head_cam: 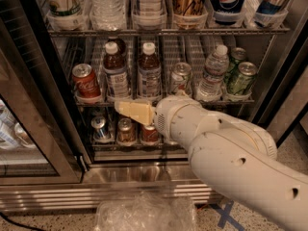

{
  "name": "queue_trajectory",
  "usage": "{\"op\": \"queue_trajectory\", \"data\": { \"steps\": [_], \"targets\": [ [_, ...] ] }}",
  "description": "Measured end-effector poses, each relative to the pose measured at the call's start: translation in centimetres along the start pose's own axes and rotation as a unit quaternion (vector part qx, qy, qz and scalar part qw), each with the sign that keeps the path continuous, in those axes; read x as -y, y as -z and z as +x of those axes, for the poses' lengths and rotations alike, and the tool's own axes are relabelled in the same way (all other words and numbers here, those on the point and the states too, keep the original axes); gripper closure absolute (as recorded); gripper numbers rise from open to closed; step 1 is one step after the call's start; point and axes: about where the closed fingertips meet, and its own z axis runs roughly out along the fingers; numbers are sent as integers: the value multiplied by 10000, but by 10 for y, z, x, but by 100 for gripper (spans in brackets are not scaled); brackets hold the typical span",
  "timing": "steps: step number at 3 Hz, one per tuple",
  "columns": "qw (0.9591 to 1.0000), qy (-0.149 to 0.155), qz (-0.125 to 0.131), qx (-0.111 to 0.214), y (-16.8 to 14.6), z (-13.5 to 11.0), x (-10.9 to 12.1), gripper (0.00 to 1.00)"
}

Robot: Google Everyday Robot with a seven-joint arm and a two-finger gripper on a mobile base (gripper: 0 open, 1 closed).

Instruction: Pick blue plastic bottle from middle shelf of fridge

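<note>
The fridge [144, 155] stands open in front of me. On its middle shelf two plastic bottles of dark reddish-brown drink, with white caps and pale labels, stand side by side: one on the left [115, 73] and one on the right [149, 73]. My gripper [121, 107], cream-coloured on a white arm, points left at the front edge of the middle shelf, just below the bases of these two bottles. It holds nothing that I can see.
On the same shelf: a red cola can [86, 83] at left, a silver can [181, 78], a clear ribbed water bottle [211, 73] and green cans [240, 78] at right. Cans [126, 131] fill the lower shelf. The glass door [29, 129] hangs open at left. Crumpled plastic [144, 213] lies on the floor.
</note>
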Motion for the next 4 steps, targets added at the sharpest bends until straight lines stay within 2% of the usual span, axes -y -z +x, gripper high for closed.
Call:
{"op": "queue_trajectory", "data": {
  "steps": [1,2,3,4],
  "targets": [
    [9998,97,128,71,-2,9,4,9],
    [9998,158,75,84,-26,17,-6,15],
    [9997,228,-23,57,-63,18,-25,16],
    [9994,336,30,30,-94,15,-38,15]
  ]
}}
